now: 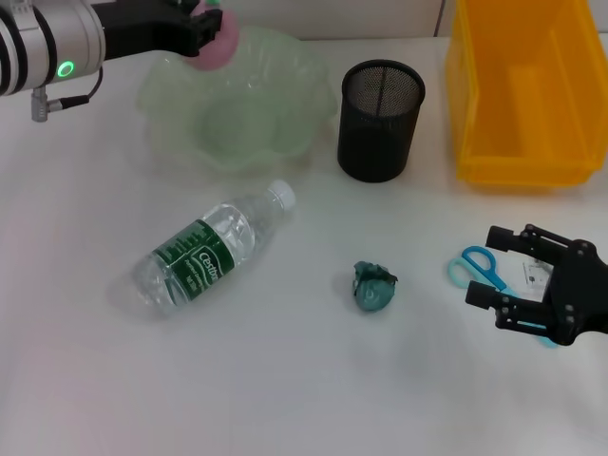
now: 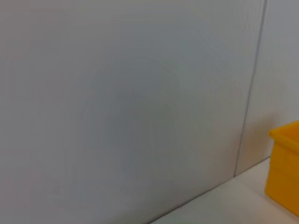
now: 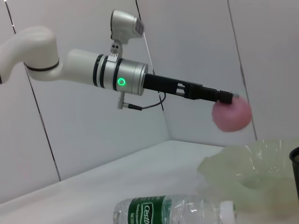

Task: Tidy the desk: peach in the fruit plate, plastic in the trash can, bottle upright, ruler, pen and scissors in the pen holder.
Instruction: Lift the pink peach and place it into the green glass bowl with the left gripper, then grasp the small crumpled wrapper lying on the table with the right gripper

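The left hand has the round pink peach in the air over the far rim of the pale green, wavy-edged plastic fruit plate, near the far-left corner of the white surface. The hollow of the plate lies below the peach and a little toward the near edge, and the left hand is already opening to release it. The right hand hovers wide open at the near-right edge, over the blue-handled scissors.
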